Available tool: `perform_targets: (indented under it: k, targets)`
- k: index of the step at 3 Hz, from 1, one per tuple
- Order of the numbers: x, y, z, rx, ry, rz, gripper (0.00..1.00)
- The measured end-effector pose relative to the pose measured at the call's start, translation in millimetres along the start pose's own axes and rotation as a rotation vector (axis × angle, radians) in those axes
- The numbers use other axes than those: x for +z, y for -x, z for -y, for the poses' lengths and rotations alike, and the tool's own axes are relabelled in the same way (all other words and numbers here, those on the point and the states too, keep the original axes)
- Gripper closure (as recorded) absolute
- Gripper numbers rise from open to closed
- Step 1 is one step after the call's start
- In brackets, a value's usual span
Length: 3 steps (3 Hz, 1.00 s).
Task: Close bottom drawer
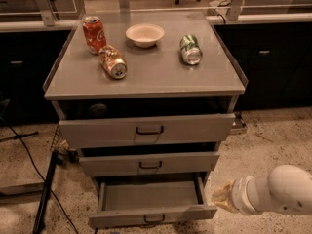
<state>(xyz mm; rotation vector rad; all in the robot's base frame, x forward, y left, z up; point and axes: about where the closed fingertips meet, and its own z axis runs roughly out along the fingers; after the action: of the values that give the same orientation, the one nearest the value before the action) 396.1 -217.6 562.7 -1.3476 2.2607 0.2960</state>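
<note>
The bottom drawer [151, 215] is the lowest and narrowest grey front of the cabinet. It is pulled out and its shallow grey tray shows empty. Its small black bar handle [154, 219] sits at the centre of the front, near the bottom edge of the camera view. My gripper [222, 197] is at the end of the white arm, low on the right. It sits just right of the drawer's front right corner, close to it.
The top drawer [146, 129] and middle drawer [148, 164] stand slightly open. On the cabinet top [151, 77] are an upright red can [93, 33], a lying orange can [113, 62], a white bowl [145, 34] and a lying green can [190, 49]. A black stand leg [45, 194] and cables are at the left.
</note>
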Motion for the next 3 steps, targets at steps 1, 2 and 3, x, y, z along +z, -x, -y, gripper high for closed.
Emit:
perform_targets:
  k: [1, 2, 3]
  targets:
    - [31.7, -12.8, -5.9, 0.042, 0.031, 0.019, 1.0]
    - [37.4, -16.4, -8.0, 0.043, 0.043, 0.017, 1.0]
    - [73.6, -39.6, -17.4, 0.056, 0.103, 0.007, 1.0]
